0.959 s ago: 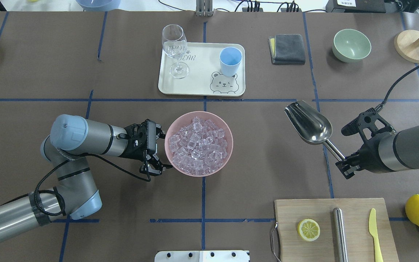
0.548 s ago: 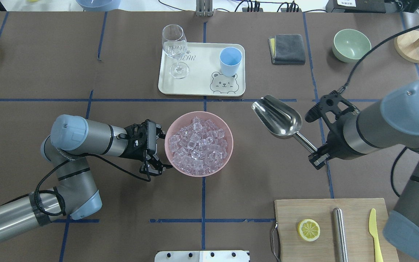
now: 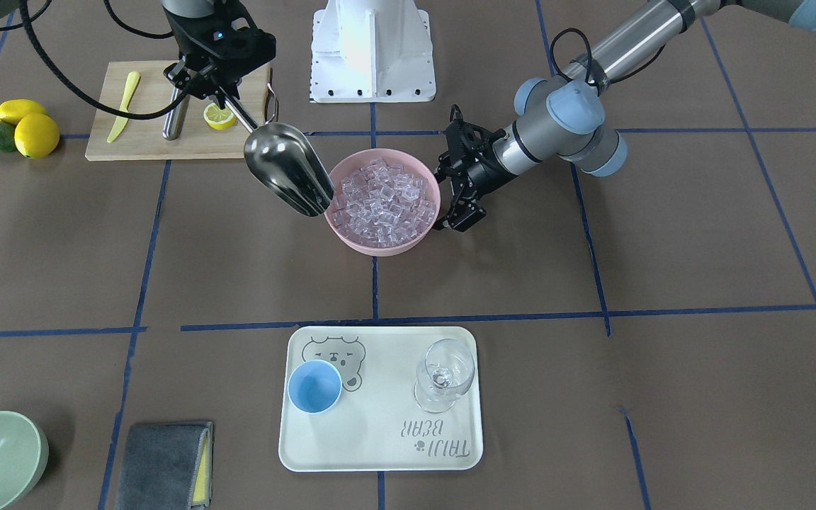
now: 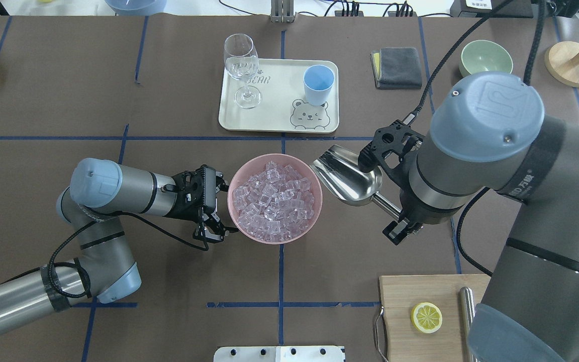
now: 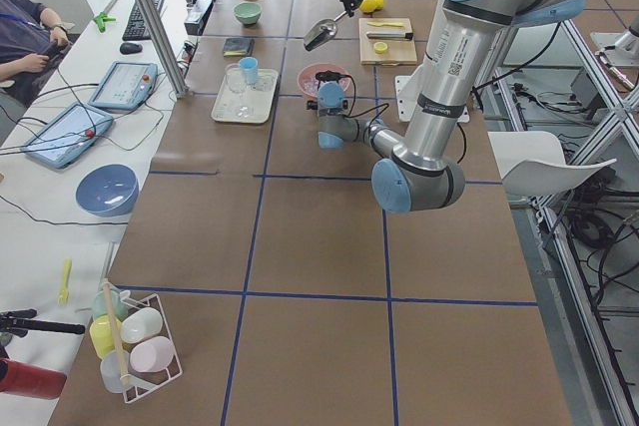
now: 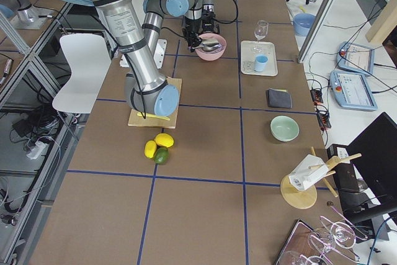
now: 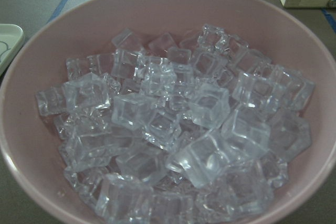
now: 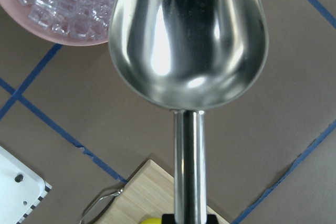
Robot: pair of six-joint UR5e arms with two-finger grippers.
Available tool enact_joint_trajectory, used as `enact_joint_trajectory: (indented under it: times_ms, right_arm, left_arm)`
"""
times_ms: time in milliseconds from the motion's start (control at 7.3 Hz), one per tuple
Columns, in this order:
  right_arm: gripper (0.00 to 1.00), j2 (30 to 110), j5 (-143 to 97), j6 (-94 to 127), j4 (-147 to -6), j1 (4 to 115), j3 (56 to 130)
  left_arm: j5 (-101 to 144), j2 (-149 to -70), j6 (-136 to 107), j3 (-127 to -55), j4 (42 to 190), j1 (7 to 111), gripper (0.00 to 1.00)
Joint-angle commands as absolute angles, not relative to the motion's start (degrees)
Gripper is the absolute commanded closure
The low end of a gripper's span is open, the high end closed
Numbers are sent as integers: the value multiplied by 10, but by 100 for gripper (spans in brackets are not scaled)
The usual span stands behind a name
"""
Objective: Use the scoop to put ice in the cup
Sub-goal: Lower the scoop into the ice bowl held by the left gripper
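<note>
Scoop [image 4: 347,178] empty, handle clamped in right gripper [image 4: 399,227], mouth just beside pink bowl [image 4: 274,156]. Ice [image 4: 274,201] all in bowl; cup [image 4: 318,83] beyond it empty. Left gripper [image 4: 214,229] at bowl's rim, open, holding nothing.

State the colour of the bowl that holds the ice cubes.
The bowl holding the ice is pale pink; the left wrist view shows it best.

The shiny metal scoop [image 4: 350,177] was empty. It hung in the air with its open mouth pointing at the pink bowl [image 4: 289,240], just beside the rim. The ice [image 4: 274,198], lots of small clear cubes, sat piled in that bowl. The little blue cup [image 4: 318,84] stood upright and empty on the tray [image 4: 274,103], well apart.
</note>
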State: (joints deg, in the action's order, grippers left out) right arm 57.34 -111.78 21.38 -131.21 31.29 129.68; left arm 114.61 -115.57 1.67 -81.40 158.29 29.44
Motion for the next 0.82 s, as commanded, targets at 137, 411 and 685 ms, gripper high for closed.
enact_joint_trajectory:
  times_ms: [137, 411, 685]
  right_arm:
    - [100, 466, -1086, 118, -1498, 299, 1276]
    - [100, 359, -1077, 71, -1571, 300, 1160]
    - [100, 285, -1077, 27, -1616, 300, 1051]
  left_arm:
    - [1146, -1156, 17, -814, 1583, 294, 0]
    - [1146, -1156, 17, -814, 1583, 294, 0]
    - [1146, -1156, 17, -814, 1583, 294, 0]
